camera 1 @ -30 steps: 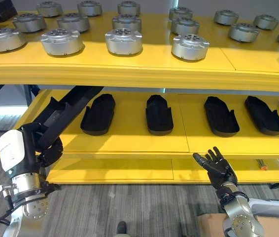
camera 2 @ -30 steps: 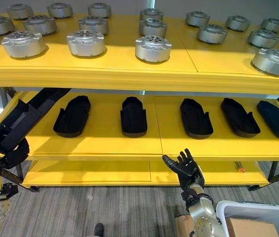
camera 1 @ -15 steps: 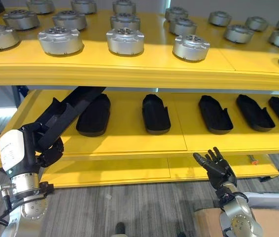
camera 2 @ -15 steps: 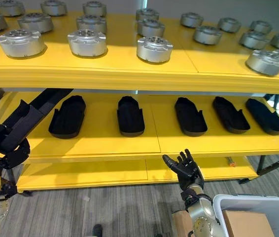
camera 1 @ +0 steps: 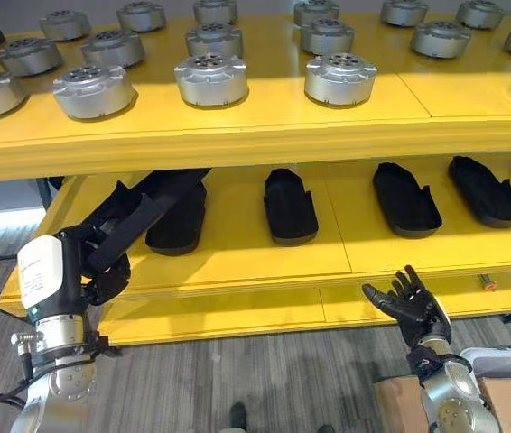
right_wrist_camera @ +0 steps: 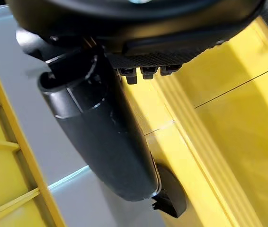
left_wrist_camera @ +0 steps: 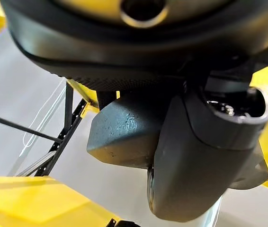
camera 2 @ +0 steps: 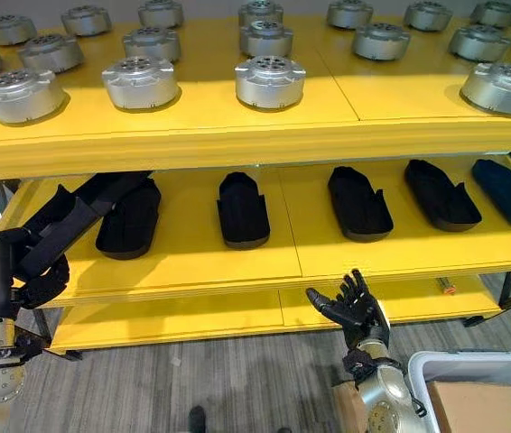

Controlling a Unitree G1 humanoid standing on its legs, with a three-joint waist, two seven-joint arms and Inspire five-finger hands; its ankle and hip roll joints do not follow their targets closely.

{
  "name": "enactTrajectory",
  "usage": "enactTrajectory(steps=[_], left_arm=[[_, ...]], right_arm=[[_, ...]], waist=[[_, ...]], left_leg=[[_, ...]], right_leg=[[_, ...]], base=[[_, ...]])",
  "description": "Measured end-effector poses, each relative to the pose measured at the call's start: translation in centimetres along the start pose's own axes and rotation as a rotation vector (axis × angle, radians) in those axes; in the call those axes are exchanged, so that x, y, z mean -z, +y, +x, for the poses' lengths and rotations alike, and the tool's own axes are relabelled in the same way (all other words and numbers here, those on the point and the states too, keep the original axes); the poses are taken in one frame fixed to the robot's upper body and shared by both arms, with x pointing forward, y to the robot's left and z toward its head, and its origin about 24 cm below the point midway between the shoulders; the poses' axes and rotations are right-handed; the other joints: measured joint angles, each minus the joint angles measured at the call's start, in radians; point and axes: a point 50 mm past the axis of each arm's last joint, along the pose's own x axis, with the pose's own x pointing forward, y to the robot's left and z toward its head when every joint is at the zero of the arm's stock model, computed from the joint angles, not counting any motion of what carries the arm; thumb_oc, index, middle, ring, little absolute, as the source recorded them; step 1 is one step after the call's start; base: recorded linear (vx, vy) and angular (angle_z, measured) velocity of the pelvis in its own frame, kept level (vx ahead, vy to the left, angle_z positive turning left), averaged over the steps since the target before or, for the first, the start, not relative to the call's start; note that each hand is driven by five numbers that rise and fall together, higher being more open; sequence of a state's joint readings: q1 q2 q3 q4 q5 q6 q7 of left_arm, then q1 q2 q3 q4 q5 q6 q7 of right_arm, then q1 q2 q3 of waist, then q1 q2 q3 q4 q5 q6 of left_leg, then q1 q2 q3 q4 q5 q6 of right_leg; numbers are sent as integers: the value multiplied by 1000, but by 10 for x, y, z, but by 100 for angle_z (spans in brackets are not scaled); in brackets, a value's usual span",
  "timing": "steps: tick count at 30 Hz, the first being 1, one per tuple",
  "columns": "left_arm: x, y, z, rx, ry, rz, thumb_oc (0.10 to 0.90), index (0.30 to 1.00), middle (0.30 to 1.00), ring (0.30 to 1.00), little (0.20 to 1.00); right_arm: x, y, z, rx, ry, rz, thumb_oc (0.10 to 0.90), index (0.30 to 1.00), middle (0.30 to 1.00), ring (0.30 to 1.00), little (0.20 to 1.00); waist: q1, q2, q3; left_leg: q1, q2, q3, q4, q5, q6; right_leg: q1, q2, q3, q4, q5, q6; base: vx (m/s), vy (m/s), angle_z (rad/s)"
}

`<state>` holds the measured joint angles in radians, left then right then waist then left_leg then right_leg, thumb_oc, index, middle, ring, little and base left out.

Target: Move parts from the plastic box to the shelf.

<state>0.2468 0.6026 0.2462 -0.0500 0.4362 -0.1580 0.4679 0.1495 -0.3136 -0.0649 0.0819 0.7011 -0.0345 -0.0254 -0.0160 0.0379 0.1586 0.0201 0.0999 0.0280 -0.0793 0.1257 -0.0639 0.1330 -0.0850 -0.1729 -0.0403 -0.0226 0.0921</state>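
Note:
My left hand [camera 1: 100, 267] is shut on a long black part [camera 1: 152, 209], whose far end reaches onto the yellow shelf's middle level [camera 1: 246, 257], over the leftmost lying part [camera 2: 129, 221]. Several more black parts [camera 1: 290, 207] lie in a row on that level. In the left wrist view the thumb [left_wrist_camera: 205, 156] is curled against the dark part [left_wrist_camera: 120, 135]. My right hand [camera 2: 355, 307] hovers open with its fingers spread in front of the shelf's lower edge, holding nothing. The white plastic box [camera 2: 454, 363] sits at the lower right, below that hand.
Several round silver parts [camera 1: 210, 79] stand in rows on the top level [camera 1: 264, 126]. A brown cardboard piece [camera 2: 477, 406] lies in the box. A small orange-tipped tool [camera 2: 445, 287] lies on the lowest level. Grey floor [camera 1: 237, 379] runs before the shelf.
The view has shifted a little. My left hand has carried the black part rightwards, further onto the middle level. The right hand has hardly moved and stays open.

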Motion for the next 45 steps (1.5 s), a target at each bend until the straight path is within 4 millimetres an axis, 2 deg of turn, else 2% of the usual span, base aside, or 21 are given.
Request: enactTrajectory(steps=[4,8,18,21,22,23,24,25,27,28,29,31,32,35,36,38,39,40,41,44,45], left_arm=[[-3,1,0,-5,-11,-5,400,300,300,300,300],[-6,3,-1,-8,-25,-9,400,300,300,300,300],[4,2,-12,27,35,28,400,300,300,300,300],[1,1,-8,19,23,16,400,300,300,300,300],[-6,-1,1,1,-3,-6,400,300,300,300,300],[-14,0,9,-26,-39,-27,400,300,300,300,300],[-17,4,11,-52,-53,-32,400,300,300,300,300],[-17,6,10,-56,-53,-29,400,300,300,300,300],[-7,4,4,-42,-8,-28,400,300,300,300,300],[-2,2,-3,-30,24,-36,400,300,300,300,300],[1,1,-8,-25,37,-33,400,300,300,300,300],[3,2,-8,-32,46,-26,400,300,300,300,300],[2,1,-4,-37,38,-33,400,300,300,300,300],[-3,-4,-1,-33,24,-49,400,300,300,300,300],[-5,-7,-2,-19,16,-56,400,300,300,300,300],[-14,-16,0,4,-12,-80,400,300,300,300,300],[-19,-17,5,-3,-30,-95,400,300,300,300,300],[-20,-16,9,-19,-31,-101,400,300,300,300,300],[-17,-16,9,-23,-2,-109,400,300,300,300,300],[-8,-6,3,-53,36,-89,400,300,300,300,300],[-6,-2,0,-67,44,-79,400,300,300,300,300]], right_arm=[[-25,17,0,-83,-133,-144,900,1000,1000,1000,1000],[-41,11,0,-86,-191,-311,900,1000,1000,1000,1000],[-57,15,-1,-104,-263,-436,900,1000,1000,1000,1000],[-58,13,-2,-80,-268,-445,900,1000,1000,1000,1000],[-59,12,-2,-59,-272,-447,900,1000,1000,1000,1000],[-61,12,-1,-50,-283,-442,900,1000,1000,1000,1000],[-63,16,4,-56,-292,-435,900,1000,1000,1000,1000],[-63,17,5,-58,-294,-426,900,1000,1000,1000,1000],[-56,13,12,-58,-276,-429,900,1000,1000,1000,1000],[-58,8,13,-47,-266,-452,900,1000,1000,1000,1000],[-64,1,11,-28,-278,-463,900,1000,1000,1000,1000],[-64,-4,9,-20,-269,-471,900,1000,1000,1000,1000],[-63,-9,6,-13,-256,-473,900,1000,1000,1000,1000],[-65,-14,4,3,-254,-480,900,1000,1000,1000,1000],[-70,-16,4,8,-266,-491,900,1000,1000,1000,1000],[-83,-22,4,21,-290,-538,900,1000,1000,1000,1000],[-86,-22,6,20,-294,-549,900,1000,1000,1000,1000],[-81,-18,7,7,-285,-533,900,1000,1000,1000,1000],[-61,-3,8,-68,-226,-511,900,1000,1000,1000,1000],[-29,20,6,-170,-139,-432,900,1000,1000,1000,1000],[-27,21,5,-164,-140,-418,900,1000,1000,1000,1000]], waist=[[-10,16,0],[-11,18,-1],[-6,44,0],[-20,57,8],[-56,55,13],[-76,37,27],[-44,20,52],[-18,4,63],[-10,-7,70],[-21,14,74],[-38,47,80],[-38,3,108],[-60,-3,112],[-98,-22,123],[-113,-15,122],[-132,54,120],[-145,80,120],[-136,66,120],[-108,52,117],[-43,33,107],[-34,27,103]], left_leg=[[1,-2,13,0,-1,2],[3,-2,16,0,-1,2],[-9,-6,10,0,4,1],[-74,-21,33,44,43,-6],[-124,-42,68,34,128,-63],[-151,-48,114,-2,201,-160],[-163,-25,198,70,165,-124],[-165,-4,251,159,63,-29],[-86,37,140,210,-19,-16],[-8,84,130,170,55,-6],[23,94,105,128,50,-51],[5,76,92,155,24,-58],[-36,125,98,220,-25,-67],[-39,263,148,204,-24,-69],[-26,265,175,178,-4,-56],[-2,243,248,143,84,-9],[11,211,276,133,-15,-80],[17,166,286,121,-35,-120],[22,117,298,124,-50,-94],[59,86,287,93,-46,-82],[63,90,277,85,-37,-83]], right_leg=[[8,-2,9,-18,7,11],[9,-2,12,-20,10,12],[-2,-7,-12,-2,2,14],[-32,-17,-55,52,-27,8],[-59,-17,-65,84,-58,-26],[-94,-55,-79,116,-75,-71],[-115,-72,-72,132,-69,-83],[-119,-83,-46,133,-66,-83],[-107,-84,-18,155,-55,-62],[-111,-85,-5,180,-64,-49],[-118,-86,-6,201,-68,-43],[-156,-130,17,233,-65,-41],[-159,-137,3,241,-62,-36],[-176,-172,-3,281,-71,-17],[-181,-206,-1,291,-66,16],[-178,-241,-13,301,-53,83],[-177,-273,-10,308,-50,125],[-182,-319,-6,311,-40,129],[-180,-352,-20,306,-22,114],[-88,-353,-45,221,0,121],[-59,-343,-62,178,21,160]], base=[[10,-29,-7],[-2,-43,-3],[-26,-29,4],[-155,43,66],[-101,68,165],[-18,172,131],[7,237,33],[8,244,-30],[-6,224,-32],[-29,347,-29],[-60,424,-26],[-63,395,-21],[-53,299,12],[-56,390,18],[-29,482,16],[-1,367,33],[29,328,38],[65,390,21],[70,326,3],[106,237,23],[87,84,35]])
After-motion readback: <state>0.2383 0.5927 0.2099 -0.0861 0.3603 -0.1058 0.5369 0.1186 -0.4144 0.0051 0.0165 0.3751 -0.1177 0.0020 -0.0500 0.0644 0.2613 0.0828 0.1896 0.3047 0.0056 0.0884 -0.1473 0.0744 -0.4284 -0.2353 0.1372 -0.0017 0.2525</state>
